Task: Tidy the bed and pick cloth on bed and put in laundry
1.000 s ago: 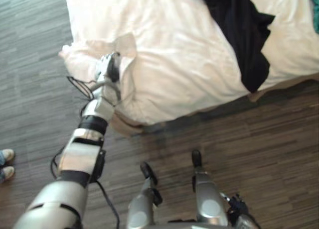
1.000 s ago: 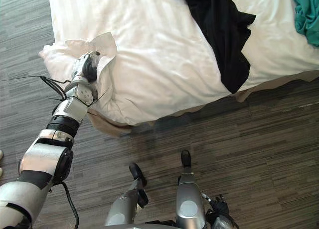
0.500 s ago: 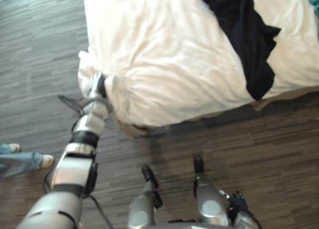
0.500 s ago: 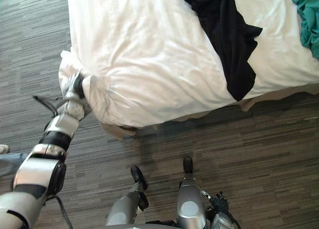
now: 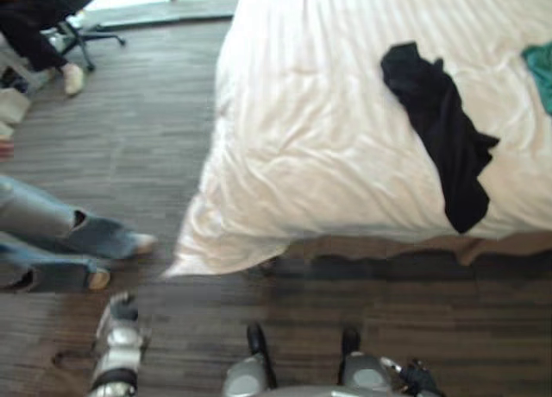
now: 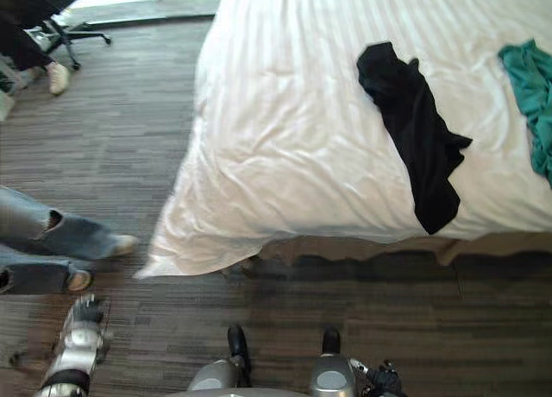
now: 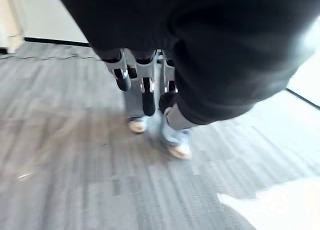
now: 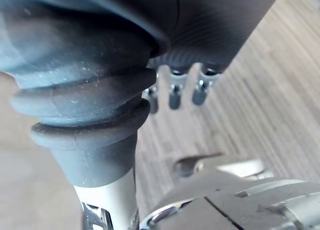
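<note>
- Black cloth (image 6: 414, 129) on bed (image 6: 285, 112): likely light, limp, drapes; pinch the bunched upper end.
- Left robot hand (image 7: 146, 87) and right robot hand (image 8: 173, 90): fingers relaxed, empty.

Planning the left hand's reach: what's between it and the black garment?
Right eye view: floor, then the drooping corner of the white sheet and its bare top, between left hand and black garment.
</note>
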